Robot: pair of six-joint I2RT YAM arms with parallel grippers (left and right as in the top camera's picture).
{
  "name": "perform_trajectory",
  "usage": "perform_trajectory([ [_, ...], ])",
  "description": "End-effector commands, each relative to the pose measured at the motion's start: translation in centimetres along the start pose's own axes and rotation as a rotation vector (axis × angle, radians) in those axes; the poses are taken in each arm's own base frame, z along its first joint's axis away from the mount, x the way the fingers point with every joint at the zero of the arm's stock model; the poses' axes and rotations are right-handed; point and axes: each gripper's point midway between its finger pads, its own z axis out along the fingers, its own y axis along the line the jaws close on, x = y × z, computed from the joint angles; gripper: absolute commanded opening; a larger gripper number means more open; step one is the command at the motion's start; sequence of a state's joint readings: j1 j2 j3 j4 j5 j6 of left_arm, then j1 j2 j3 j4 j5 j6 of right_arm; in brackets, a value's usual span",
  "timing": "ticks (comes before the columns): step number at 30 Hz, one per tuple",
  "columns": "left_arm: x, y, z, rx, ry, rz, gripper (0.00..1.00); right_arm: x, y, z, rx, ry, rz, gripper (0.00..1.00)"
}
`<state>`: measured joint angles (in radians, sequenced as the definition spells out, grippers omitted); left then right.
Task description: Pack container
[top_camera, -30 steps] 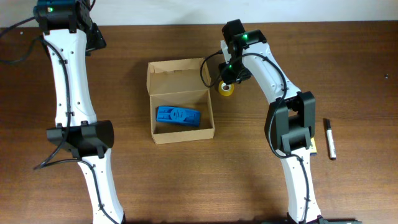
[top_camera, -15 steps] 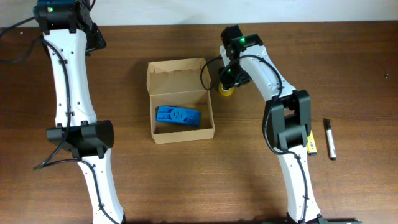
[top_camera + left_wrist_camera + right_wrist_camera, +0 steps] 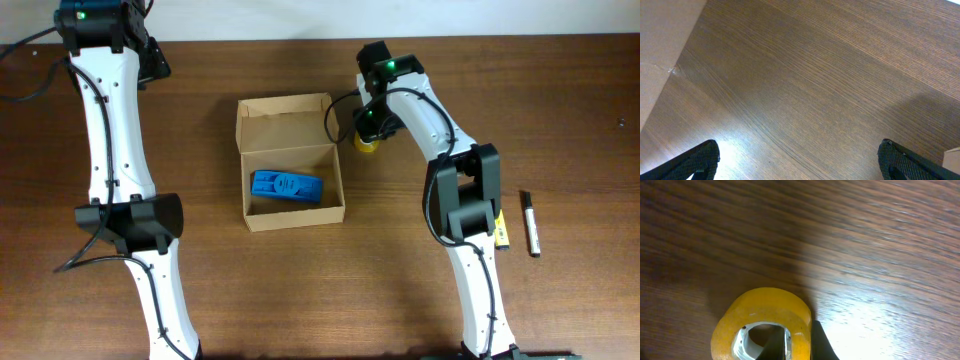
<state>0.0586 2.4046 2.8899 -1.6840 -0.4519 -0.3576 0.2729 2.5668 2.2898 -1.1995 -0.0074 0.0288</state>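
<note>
starting widest, with the table [image 3: 560, 100]: nothing shifted on it since a second ago. same for the container [image 3: 285, 122], left of centre, flap lid thrown back, open-topped, with a blue plastic piece [image 3: 287, 186] on its floor. no move either from the left arm [image 3: 110, 130], parked at the far left corner, left gripper [image 3: 797, 157] spread wide over bare wood and grasping nothing. then the right arm [image 3: 430, 110]: leaned a touch closer to the box and settled lower over the yellow tape roll [image 3: 367, 146], just beside the container's far right corner. smallest and newest: the right gripper [image 3: 368, 128], half-parted a second ago, now clenched. from the wrist view, apparently pinching the roll's wall, one finger inside the core and one outside, ring squashed slightly out of round; fingers mostly out of frame, so not fully certain. by the look of it, roll not yet lifted off the wood. for the task: pick probably secured, so next a lift, a short carry left over the wall, then a release beside the blue piece. worth minding a slip from so thin a pinch. farther right, untouched, a black marker [image 3: 531, 222], likely next in line.
</note>
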Motion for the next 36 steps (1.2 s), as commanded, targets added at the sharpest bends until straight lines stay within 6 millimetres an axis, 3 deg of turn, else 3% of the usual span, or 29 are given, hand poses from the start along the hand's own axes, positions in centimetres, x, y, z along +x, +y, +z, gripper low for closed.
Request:
perform_trajectory([
  [1, -0.6, 0.9, -1.9, 0.016, -0.04, -0.009, 0.99, 1.0, -4.2, 1.0, 0.052, 0.045, 0.081, 0.04],
  [9, -0.6, 0.9, -1.9, 0.016, -0.04, -0.009, 1.0, 1.3, -7.7, -2.0, 0.058, 0.027, 0.149, 0.04],
  [15, -0.6, 0.9, -1.9, 0.016, -0.04, -0.009, 1.0, 0.0, -8.4, -7.6, 0.064, -0.089, 0.158, 0.04],
  [22, -0.6, 0.9, -1.9, 0.016, -0.04, -0.009, 1.0, -0.3, -7.9, -15.7, 0.068, -0.239, 0.149, 0.04],
  [26, -0.6, 0.9, -1.9, 0.016, -0.04, -0.009, 1.0, 0.3, -5.9, -20.1, 0.067, -0.308, 0.08, 0.04],
  [29, -0.6, 0.9, -1.9, 0.016, -0.04, -0.009, 1.0, 1.2, -3.0, -22.2, 0.061, -0.322, -0.026, 0.04],
  [32, -0.6, 0.9, -1.9, 0.016, -0.04, -0.009, 1.0, 1.9, 0.2, -23.2, 0.049, -0.329, -0.13, 0.04],
  [36, -0.6, 0.9, -1.9, 0.016, -0.04, -0.009, 1.0, 2.7, 5.1, -23.1, 0.029, -0.314, -0.291, 0.04],
])
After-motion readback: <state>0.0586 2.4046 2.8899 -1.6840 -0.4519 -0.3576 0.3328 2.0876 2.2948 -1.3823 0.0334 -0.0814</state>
